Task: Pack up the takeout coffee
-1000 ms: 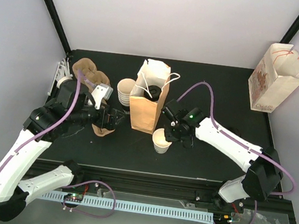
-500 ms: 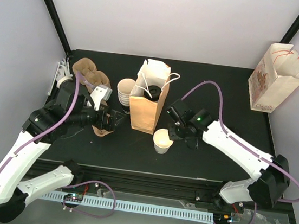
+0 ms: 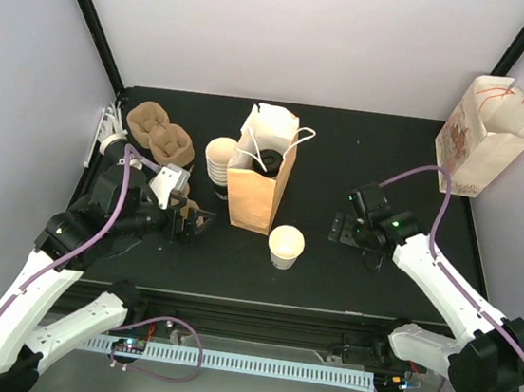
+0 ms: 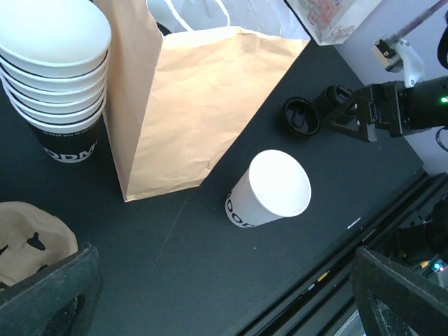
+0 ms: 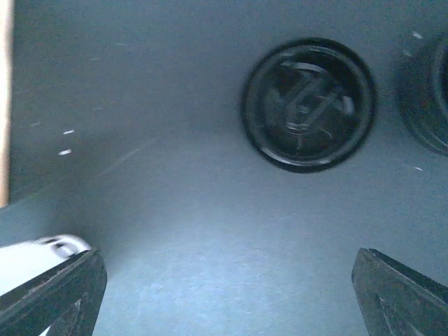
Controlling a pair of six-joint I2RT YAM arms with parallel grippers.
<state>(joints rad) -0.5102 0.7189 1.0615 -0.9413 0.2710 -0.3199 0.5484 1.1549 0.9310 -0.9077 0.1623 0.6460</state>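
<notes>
Withdrawn rightward from open cup: right gripper, spread wide, hovering low over loose black lid. Cup upright, unlidded, on table beside brown bag. Possibly one lidded cup already bagged; dark shape inside, unclear. Remaining: lidding, bagging. Left gripper spread, empty, parked low near cup stack.
</notes>
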